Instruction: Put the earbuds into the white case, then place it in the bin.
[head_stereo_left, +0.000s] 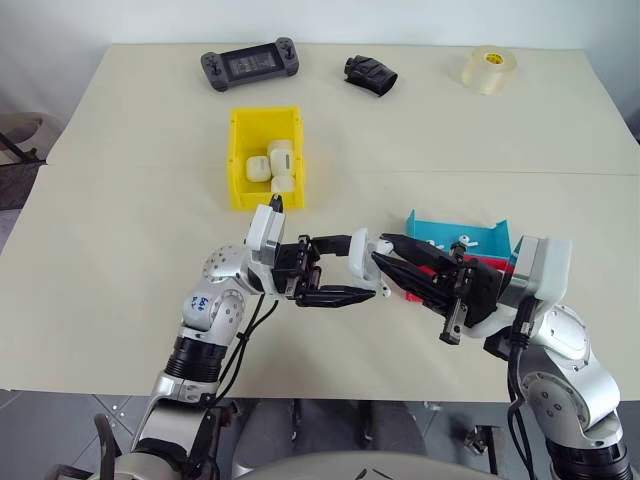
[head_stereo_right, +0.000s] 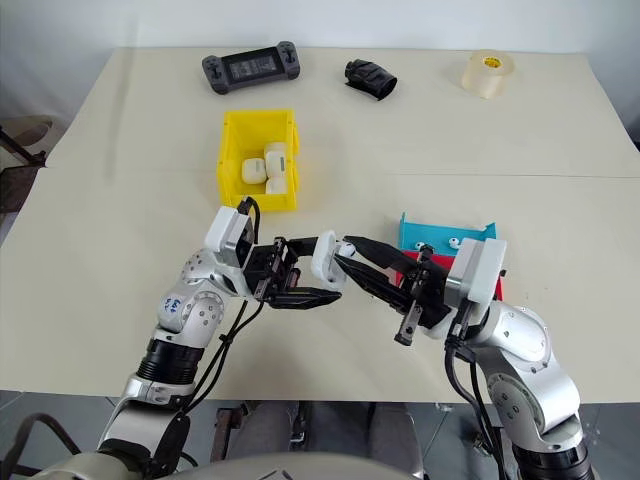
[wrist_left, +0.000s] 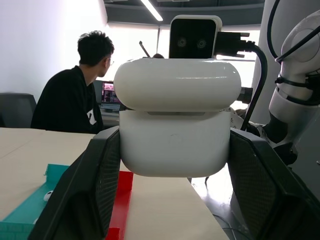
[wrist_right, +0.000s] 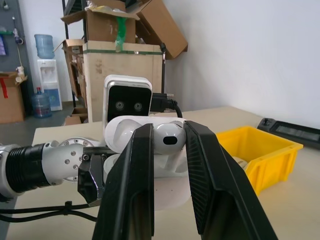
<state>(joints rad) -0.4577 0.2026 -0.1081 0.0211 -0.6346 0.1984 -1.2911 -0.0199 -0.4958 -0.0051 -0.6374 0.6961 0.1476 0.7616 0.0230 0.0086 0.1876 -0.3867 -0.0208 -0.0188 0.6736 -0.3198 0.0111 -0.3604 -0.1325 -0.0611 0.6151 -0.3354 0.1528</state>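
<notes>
The white case (head_stereo_left: 362, 250) is clamped between the fingers of my left gripper (head_stereo_left: 362, 268), held in the air over the table's front. Its lid (wrist_left: 177, 82) is flipped up and back. My right gripper (wrist_right: 167, 135) comes in from the right and is shut on one earbud (wrist_right: 168, 141) just above the open case. Two more earbuds (head_stereo_left: 462, 240) lie in the blue tray (head_stereo_left: 440, 228). Farther back on the table stands the yellow bin (head_stereo_left: 240, 150), with several white cases inside.
A red tray (head_stereo_left: 500, 262) sits beside the blue one, under my right arm. Along the far edge lie a game controller (head_stereo_left: 250, 66), a black object (head_stereo_left: 371, 75) and a roll of clear tape (head_stereo_left: 489, 70). A person (wrist_left: 75, 95) sits beyond the table.
</notes>
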